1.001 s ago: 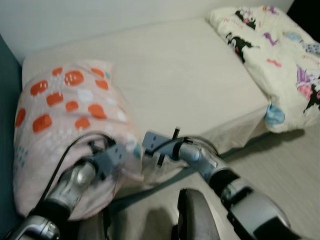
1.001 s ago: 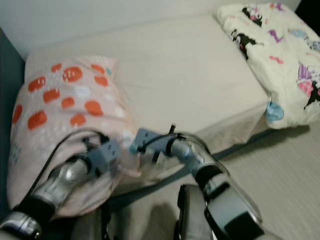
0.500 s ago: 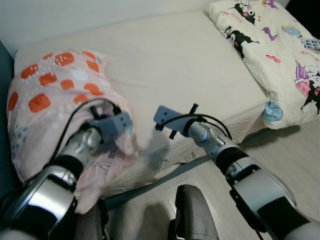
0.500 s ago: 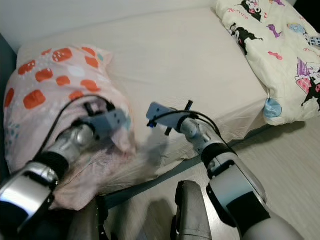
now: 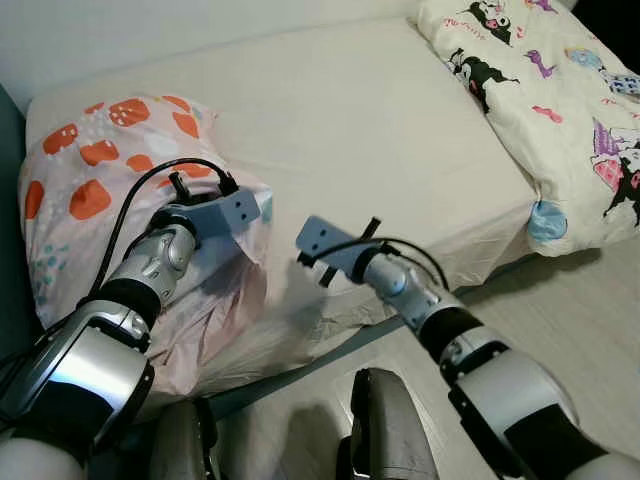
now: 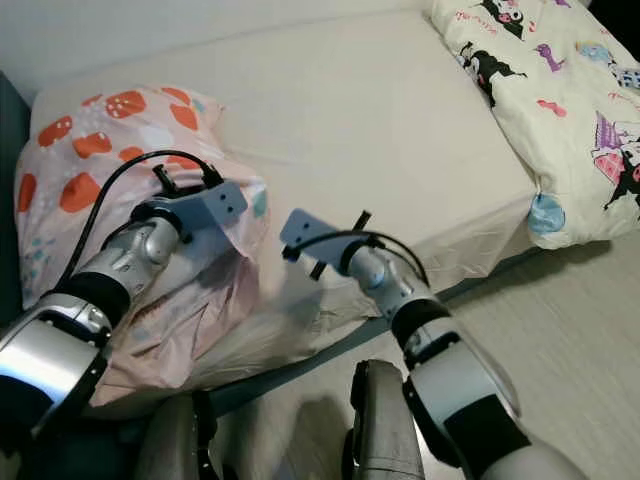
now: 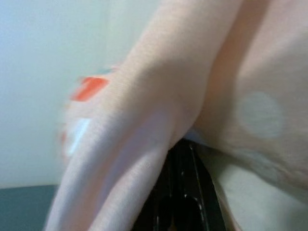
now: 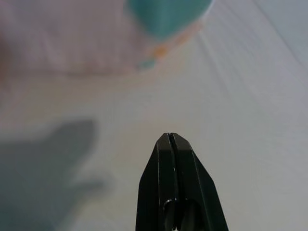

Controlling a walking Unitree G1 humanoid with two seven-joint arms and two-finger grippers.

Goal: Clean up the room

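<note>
Bed [image 5: 380, 130] fills most of scene, cartoon-print quilt [image 5: 560, 110] bunched at far right. Pillow [image 5: 90, 200] with orange blotches sits at left end. Left hand [image 7: 185, 159] buried in pillow's near-right corner, fingers pressed together, pinching fabric. Right hand [image 8: 169, 144] just right of pillow over bare sheet, fingers pressed together, holding nothing.

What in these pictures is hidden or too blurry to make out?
- Left hand: its fingers are buried under the pink pillow in the left wrist view, so the grip is unclear.
- Cartoon blanket: cut off by the head views' right edge.
- Teal patch in the right wrist view: too blurred to identify.
- Right hand: fingers together, holding nothing.
</note>
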